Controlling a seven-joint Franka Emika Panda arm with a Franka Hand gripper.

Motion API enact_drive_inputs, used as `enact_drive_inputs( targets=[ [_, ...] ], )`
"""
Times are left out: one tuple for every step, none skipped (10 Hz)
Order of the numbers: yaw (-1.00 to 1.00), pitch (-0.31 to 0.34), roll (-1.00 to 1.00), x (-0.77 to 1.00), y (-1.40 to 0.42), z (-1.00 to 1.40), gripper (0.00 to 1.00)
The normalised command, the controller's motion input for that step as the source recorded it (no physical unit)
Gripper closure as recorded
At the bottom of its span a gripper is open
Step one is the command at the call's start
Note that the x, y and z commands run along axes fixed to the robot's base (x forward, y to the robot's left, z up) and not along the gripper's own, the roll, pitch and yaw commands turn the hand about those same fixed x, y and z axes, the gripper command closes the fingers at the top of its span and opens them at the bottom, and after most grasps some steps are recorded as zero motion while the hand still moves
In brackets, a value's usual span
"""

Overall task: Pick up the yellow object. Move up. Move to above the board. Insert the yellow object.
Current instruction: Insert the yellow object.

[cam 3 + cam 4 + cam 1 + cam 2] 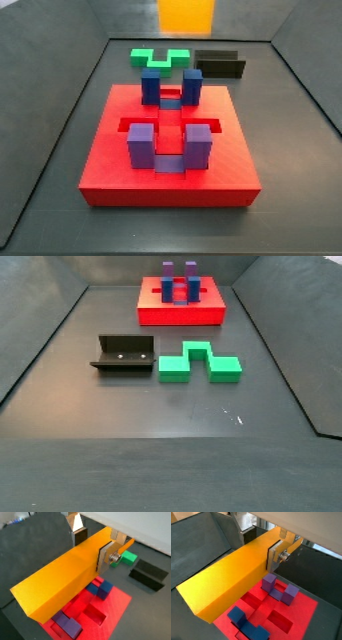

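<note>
My gripper (pixel 90 546) (pixel 260 545) is shut on the yellow object (pixel 60 582) (pixel 228 579), a long plain orange-yellow bar clamped across its width between the silver fingers (pixel 105 556). In both wrist views the bar hangs in the air, well above the board (pixel 113 602) (pixel 301 609). The board is a red slab with recessed slots and upright blue posts (pixel 191 85) and purple posts (pixel 140 143). In a side view only the bar's end (pixel 187 14) shows, high above the far end of the board (pixel 167 172). The gripper is out of frame in both side views.
A green notched block (pixel 201 362) (pixel 160 58) (pixel 127 558) and the dark fixture (pixel 123 354) (pixel 221 63) (pixel 148 574) lie on the grey floor beside the board (pixel 154 314). Sloping grey walls (pixel 40 346) enclose the floor.
</note>
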Motion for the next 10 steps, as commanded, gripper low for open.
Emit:
enact_drive_inputs(
  targets=[
    [0.0, -0.063, 0.19, 0.0, 0.0, -0.59, 1.0],
    [0.0, -0.1, 0.11, 0.0, 0.0, -0.69, 1.0],
    [0.0, -0.074, 0.17, 0.0, 0.0, -0.61, 1.0],
    [0.0, -0.037, 0.23, 0.0, 0.0, -0.56, 1.0],
    [0.0, -0.043, 0.16, 0.0, 0.0, -0.6, 1.0],
    [0.0, -0.043, 0.09, 0.0, 0.0, -0.61, 1.0],
    [0.04, -0.029, 0.06, 0.0, 0.0, -0.56, 1.0],
    [0.19, -0.031, 0.11, 0.0, 0.0, -0.55, 1.0],
    [0.31, -0.019, 0.1, 0.02, 0.0, -0.5, 1.0],
    [0.24, -0.003, 0.05, 0.0, 0.0, -0.4, 1.0]
  ],
)
